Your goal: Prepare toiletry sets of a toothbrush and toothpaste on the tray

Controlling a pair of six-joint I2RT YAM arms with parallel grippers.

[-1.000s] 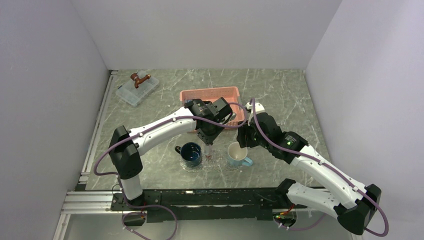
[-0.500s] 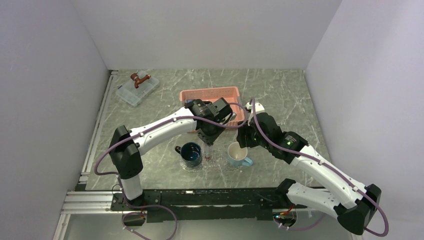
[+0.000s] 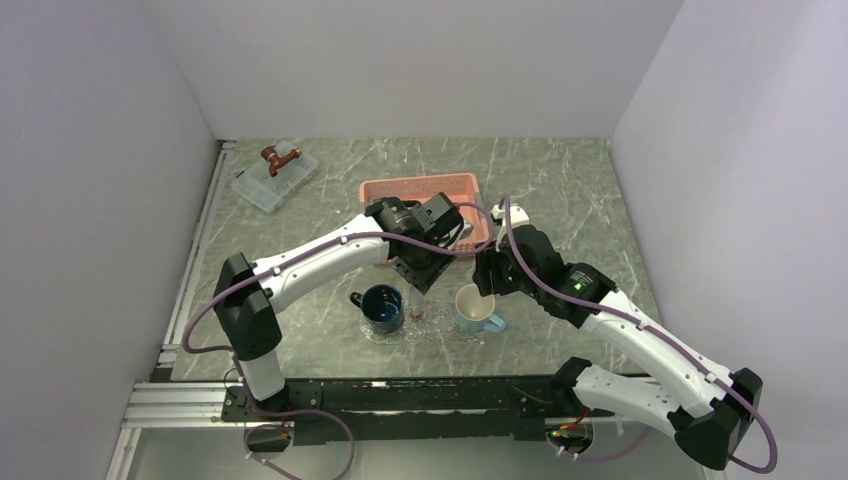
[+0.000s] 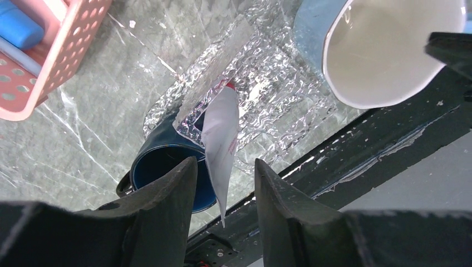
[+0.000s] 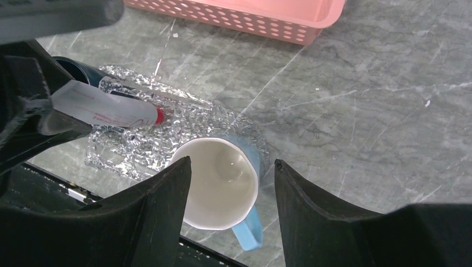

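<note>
A toothpaste tube (image 4: 221, 139) shows a whitish face with red print. Its red cap (image 5: 160, 115) rests on the clear bumpy tray (image 5: 139, 150), and it stands tilted beside the dark blue mug (image 4: 167, 167). My left gripper (image 4: 222, 164) is open, and the tube's thin tail hangs between the jaws with a gap on each side. My right gripper (image 5: 231, 167) is open and empty above the light blue mug (image 5: 220, 183). Another blue tube (image 4: 16, 28) lies in the pink basket (image 4: 61, 50). No toothbrush is visible.
The two mugs stand at opposite ends of the tray (image 3: 430, 330), the dark one (image 3: 382, 308) on the left and the light one (image 3: 478, 308) on the right. The pink basket (image 3: 420, 190) sits behind it. A clear lidded box (image 3: 275, 178) is at the back left. The table's front rail is just in front of the tray.
The left arm has shifted very slightly back and to the left. The tube stays at the tray between the mugs. The right arm has not moved.
</note>
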